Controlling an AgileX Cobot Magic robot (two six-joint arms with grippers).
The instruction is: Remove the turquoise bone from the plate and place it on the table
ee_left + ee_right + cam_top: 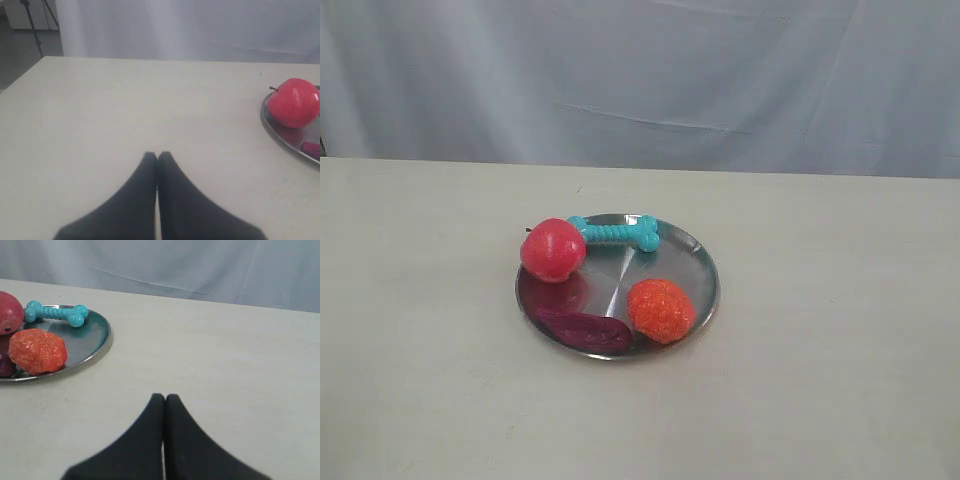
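Observation:
The turquoise bone [615, 232] lies across the far part of the silver plate [698, 262], which sits mid-table [840, 320]. The right wrist view also shows the bone [56, 313] on the plate [97, 337], well away from my right gripper [164, 397], which is shut and empty over bare table. My left gripper [157, 155] is shut and empty too, over bare table [100, 110], with the plate's edge [280, 137] off to one side. Neither gripper appears in the exterior view.
On the plate with the bone are a red apple [553, 249], touching one end of the bone, an orange bumpy ball [661, 310] and a dark purple flat piece [585, 330]. A grey curtain [640, 70] hangs behind the table's far edge.

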